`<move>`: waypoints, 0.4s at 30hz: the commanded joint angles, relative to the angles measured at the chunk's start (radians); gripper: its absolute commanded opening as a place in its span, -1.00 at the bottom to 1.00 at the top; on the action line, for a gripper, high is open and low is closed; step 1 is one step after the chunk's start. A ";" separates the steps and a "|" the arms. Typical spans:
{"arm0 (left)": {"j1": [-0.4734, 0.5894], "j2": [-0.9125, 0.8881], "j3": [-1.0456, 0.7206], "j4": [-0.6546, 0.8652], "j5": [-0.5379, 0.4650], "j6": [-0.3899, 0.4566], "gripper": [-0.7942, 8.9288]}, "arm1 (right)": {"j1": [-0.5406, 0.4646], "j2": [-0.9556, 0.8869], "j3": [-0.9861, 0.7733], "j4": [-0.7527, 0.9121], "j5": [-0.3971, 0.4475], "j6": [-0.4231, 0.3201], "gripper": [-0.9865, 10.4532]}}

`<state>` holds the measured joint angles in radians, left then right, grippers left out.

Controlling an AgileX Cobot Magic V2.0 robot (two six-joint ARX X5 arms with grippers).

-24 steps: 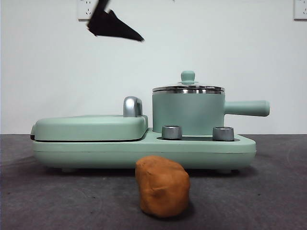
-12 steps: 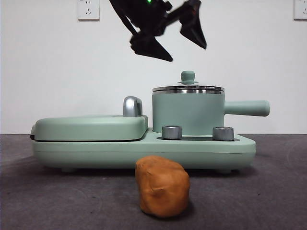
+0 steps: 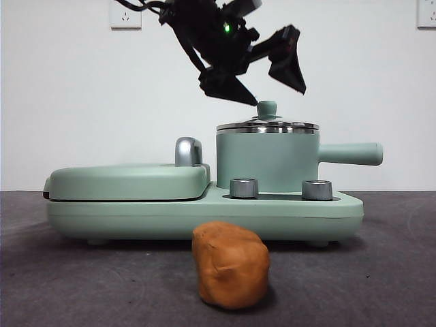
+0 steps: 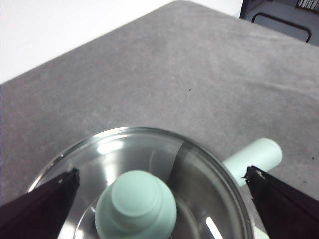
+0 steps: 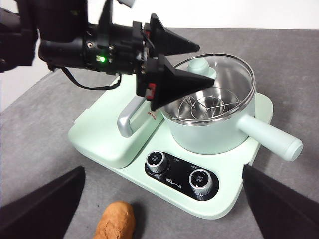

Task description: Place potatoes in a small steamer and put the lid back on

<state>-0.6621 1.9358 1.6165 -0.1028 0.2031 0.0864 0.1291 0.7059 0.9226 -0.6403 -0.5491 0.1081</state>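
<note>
Jaws spread wide, the left gripper (image 3: 267, 83) is hanging just above the lid (image 3: 267, 126), one jaw on either side of the little mint-green knob (image 4: 136, 205) and neither one touching it. That lid is sitting square on the small steamer (image 3: 267, 162), which is standing on the mint-green cooker base (image 3: 204, 208) next to the flat griddle cover (image 3: 128, 180). Out front, the potato (image 3: 231, 264) is lying alone on the grey surface (image 3: 82, 286), well clear of both arms. The right gripper (image 5: 159, 209) is waiting high and back, jaws parted and empty, looking down on the whole set.

Risk now is all in the pinch. That knob is small and rounded, so if the jaws are closing too high they are likely sliding off the top. In the left wrist view the knob is looking nearer one jaw than the other, so an uneven close could be nudging the lid sideways, tipping the glass on the steel rim. A weak grip could mean the lid dropping back onto the pot or onto the control dials (image 3: 244, 188).
</note>
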 commanded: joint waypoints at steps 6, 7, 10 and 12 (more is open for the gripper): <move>-0.010 0.031 0.023 0.009 -0.059 0.014 0.26 | 0.002 0.006 0.014 0.007 0.001 -0.002 0.05; -0.011 0.031 0.023 0.003 -0.059 0.016 0.23 | 0.002 0.006 0.014 0.007 0.001 0.000 0.05; -0.013 0.031 0.023 -0.022 -0.059 0.019 0.23 | 0.002 0.006 0.014 0.007 0.001 0.001 0.05; -0.015 0.032 0.023 -0.039 -0.059 0.027 0.15 | 0.002 0.006 0.014 0.007 0.001 0.008 0.05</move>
<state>-0.6643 1.9461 1.6165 -0.1463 0.1459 0.0940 0.1291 0.7055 0.9226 -0.6403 -0.5491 0.1089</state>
